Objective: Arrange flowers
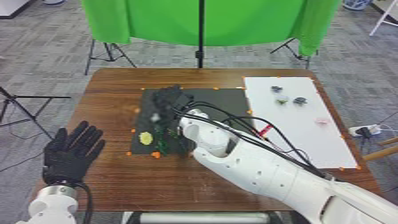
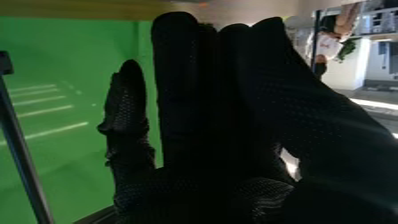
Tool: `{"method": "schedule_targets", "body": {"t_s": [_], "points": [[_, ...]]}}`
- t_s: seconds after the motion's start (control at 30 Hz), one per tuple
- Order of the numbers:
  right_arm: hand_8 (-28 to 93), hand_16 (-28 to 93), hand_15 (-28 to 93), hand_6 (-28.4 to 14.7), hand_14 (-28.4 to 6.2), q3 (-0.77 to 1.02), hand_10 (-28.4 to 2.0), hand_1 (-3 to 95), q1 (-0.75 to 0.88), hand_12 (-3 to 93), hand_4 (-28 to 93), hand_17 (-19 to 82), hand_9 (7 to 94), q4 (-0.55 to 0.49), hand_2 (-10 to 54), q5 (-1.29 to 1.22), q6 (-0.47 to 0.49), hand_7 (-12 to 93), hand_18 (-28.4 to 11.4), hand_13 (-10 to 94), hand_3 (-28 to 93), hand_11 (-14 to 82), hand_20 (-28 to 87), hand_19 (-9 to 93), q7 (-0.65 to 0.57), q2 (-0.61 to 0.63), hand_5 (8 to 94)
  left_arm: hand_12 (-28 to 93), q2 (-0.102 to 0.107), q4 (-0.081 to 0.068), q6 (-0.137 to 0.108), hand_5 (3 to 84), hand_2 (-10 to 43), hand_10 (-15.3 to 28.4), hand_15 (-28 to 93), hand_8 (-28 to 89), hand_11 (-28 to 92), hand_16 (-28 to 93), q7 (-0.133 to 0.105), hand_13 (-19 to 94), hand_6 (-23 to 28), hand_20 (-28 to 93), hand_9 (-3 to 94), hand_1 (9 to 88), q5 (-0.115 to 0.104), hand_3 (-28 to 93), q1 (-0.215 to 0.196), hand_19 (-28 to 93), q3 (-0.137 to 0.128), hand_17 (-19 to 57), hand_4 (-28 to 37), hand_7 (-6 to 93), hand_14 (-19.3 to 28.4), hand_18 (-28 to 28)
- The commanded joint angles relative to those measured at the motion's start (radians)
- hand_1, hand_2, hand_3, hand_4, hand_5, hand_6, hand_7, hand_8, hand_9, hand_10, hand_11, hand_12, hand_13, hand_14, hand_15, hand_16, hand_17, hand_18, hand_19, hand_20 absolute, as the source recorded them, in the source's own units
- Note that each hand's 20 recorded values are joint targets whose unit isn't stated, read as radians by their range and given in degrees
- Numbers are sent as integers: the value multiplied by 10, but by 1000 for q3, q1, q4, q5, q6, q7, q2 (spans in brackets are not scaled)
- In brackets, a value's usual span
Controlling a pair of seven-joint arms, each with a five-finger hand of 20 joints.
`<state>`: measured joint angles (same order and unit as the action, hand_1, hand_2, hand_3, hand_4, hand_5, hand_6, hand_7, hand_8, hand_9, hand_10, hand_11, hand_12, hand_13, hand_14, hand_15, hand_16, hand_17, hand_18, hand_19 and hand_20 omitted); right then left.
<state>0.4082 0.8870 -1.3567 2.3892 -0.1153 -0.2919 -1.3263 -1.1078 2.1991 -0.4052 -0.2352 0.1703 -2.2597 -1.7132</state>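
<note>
My right hand is over the upper left part of the black mat in the head view. In the right wrist view, the right hand is part open with bent fingers. A yellow flower lies on the mat's left side, a green stem beside it. On the white board are two dark bluish flowers, a whitish-green one and a pale pink one. My left hand hovers open at the table's left side, away from the flowers.
The brown table carries mat and board side by side, with small orange marks along their edges. Cables run along my right forearm, which crosses the mat and board. Behind the table hangs a green cloth on a stand.
</note>
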Motion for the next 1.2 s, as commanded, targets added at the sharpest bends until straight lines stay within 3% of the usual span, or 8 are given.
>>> {"method": "schedule_targets", "body": {"t_s": [0.03, 0.3, 0.53, 0.73, 0.93, 1.13, 1.2], "points": [[-64, 397, 382, -4, -73, 35, -128, 583, -21, 164, -283, 280, 677, -43, -95, -22, -22, 222, -216, 661, 701, 166, 407, 766, -40, 11, 652, 115, -10, -7, 1, 483, 173, 166, 407, -102, 254, -77, 8, 296, 102, 145, 407, 274, -1, 737, -9, 315, 4, -49, -283, 195, 158, 141], [-128, 346, 428, -12, -97, 191, -145, 533, 63, 157, -283, 273, 650, -269, -95, -69, 65, 198, -220, 630, 740, 155, 403, 766, -75, 180, 633, 115, -36, -2, 8, 482, 173, 166, 406, -102, 254, -77, 7, 295, 102, 144, 407, 274, 0, 737, -31, 314, -11, -49, -283, 196, 158, 141], [-110, 208, 480, -43, -137, 491, -173, 470, 276, 154, -278, 235, 553, -455, -95, -130, 217, 147, -227, 550, 783, 125, 381, 745, -234, 375, 565, 115, -45, -1, 18, 483, 172, 165, 405, -102, 253, -77, -2, 295, 102, 145, 407, 274, 3, 737, -44, 314, -27, -50, -283, 194, 157, 141], [-104, 157, 353, -67, -167, 704, -189, 450, 503, 146, -278, 192, 452, -540, -95, -134, 256, 131, -229, 430, 781, 94, 329, 683, -301, 526, 503, 114, -46, 5, 19, 481, 172, 165, 404, -101, 252, -76, 0, 295, 101, 144, 406, 274, 4, 736, -60, 313, -39, -49, -283, 194, 158, 141], [-103, 160, 251, -69, -175, 850, -184, 446, 688, 141, -281, 170, 430, -566, -95, -140, 254, 126, -225, 388, 782, 84, 288, 643, -327, 612, 489, 115, -46, 5, 19, 481, 172, 165, 404, -101, 252, -76, 0, 295, 101, 144, 406, 273, 3, 737, -61, 312, -38, -49, -283, 194, 158, 141], [-104, 177, 237, -66, -176, 898, -175, 439, 721, 135, -282, 169, 392, -501, -95, -146, 273, 125, -227, 366, 779, 83, 294, 667, -409, 611, 441, 115, -40, -1, 23, 479, 167, 165, 399, -101, 251, -75, 2, 292, 102, 144, 403, 272, 2, 739, -51, 312, -35, -50, -283, 192, 155, 141], [-105, 179, 232, -66, -175, 912, -174, 447, 737, 129, -282, 169, 390, -460, -95, -153, 249, 128, -227, 365, 779, 82, 294, 669, -398, 616, 441, 116, -41, -2, 29, 478, 166, 165, 399, -100, 251, -74, 8, 291, 102, 144, 403, 272, 13, 739, -56, 312, -38, -50, -283, 193, 156, 141]]}}
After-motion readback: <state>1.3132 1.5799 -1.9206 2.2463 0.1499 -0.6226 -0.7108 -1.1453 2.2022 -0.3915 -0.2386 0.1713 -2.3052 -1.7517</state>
